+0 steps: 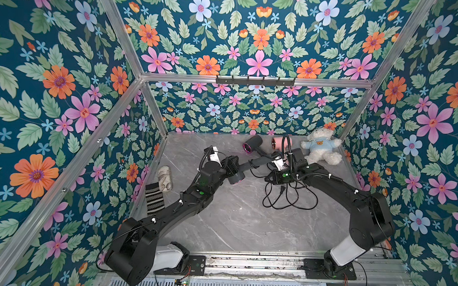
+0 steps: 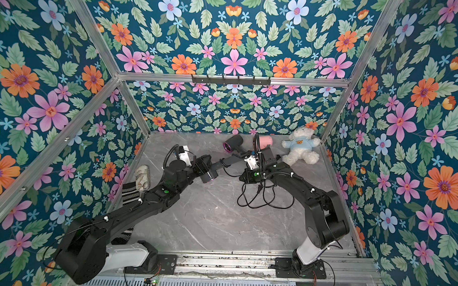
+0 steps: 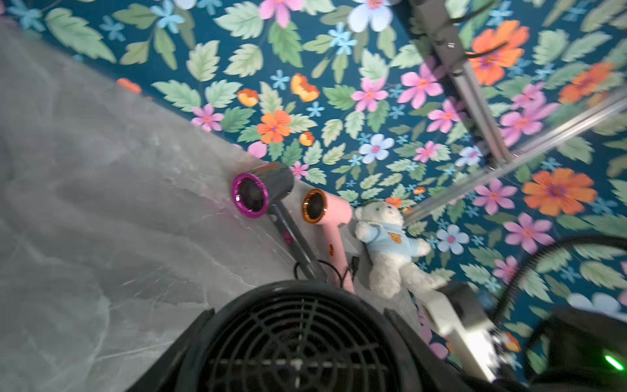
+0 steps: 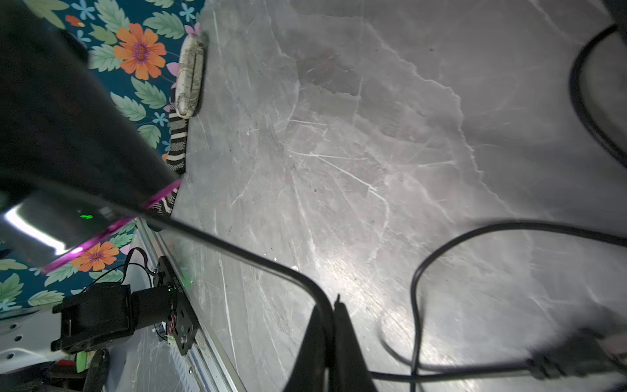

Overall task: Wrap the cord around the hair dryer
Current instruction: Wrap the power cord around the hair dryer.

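Your left arm (image 1: pixel 184 199) and right arm (image 1: pixel 352 195) are both matte black, with chunky, rounded joint housings. Each starts in a white base link (image 1: pixel 169 256) bolted to a black mounting plate (image 1: pixel 192 264), with red and black wires at the plate's edge. You'll spot a round green light (image 1: pixel 201 192) on each forearm. White cable ties (image 1: pixel 154 220) pin thin black cables along the links, and a ribbed black hose (image 1: pixel 285 143) sits at the right wrist. Both wrists carry a white camera bracket (image 1: pixel 215 153). The right gripper (image 4: pixel 332 302) has black, wedge-shaped fingers.
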Controlling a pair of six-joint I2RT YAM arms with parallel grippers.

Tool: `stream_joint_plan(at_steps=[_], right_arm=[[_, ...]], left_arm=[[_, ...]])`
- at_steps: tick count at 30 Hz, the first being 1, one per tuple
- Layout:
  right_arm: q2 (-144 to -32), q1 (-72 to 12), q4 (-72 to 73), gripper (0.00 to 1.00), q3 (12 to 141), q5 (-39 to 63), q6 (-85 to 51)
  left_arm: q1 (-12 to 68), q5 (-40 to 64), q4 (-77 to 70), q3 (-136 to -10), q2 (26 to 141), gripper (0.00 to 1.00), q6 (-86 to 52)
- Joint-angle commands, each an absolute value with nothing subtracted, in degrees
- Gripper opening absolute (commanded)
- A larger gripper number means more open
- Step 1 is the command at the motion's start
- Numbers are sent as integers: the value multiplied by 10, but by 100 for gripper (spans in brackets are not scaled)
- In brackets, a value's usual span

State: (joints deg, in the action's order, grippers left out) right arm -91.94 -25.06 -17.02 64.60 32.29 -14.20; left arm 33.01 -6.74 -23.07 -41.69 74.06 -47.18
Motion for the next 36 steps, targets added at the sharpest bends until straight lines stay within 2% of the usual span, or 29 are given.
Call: stream_joint_plan(at_steps=[1,5,10,15,19,23,28,33,36], right_arm=[[-885,-267,-28,0,601,303,-193],[-861,-285,-40,0,590,274,-187],[-874,-335,-160,0,656,220,-133],[-888,-360,-226,0,720,247,-125],[-899,-363,-283,0,777,220,-94],[-945,-364,-373,0,871,203,-49],[-1038,-358,-484,0,1000,161,-11],[-1097,-337,-548,0,1078,192,4],[-1118,-323,-545,0,1098,229,10]], left_arm=[[330,-184,-197,-426,753,0,-547],[334,-272,-119,-443,766,0,-524],[343,-355,-64,-469,805,0,-477],[353,-412,-48,-487,851,0,-430],[370,-463,-6,-518,890,0,-349],[383,-449,2,-537,904,0,-248],[401,-437,99,-595,927,0,-158],[400,-381,174,-616,913,0,-100],[400,-308,268,-657,918,0,-76]])
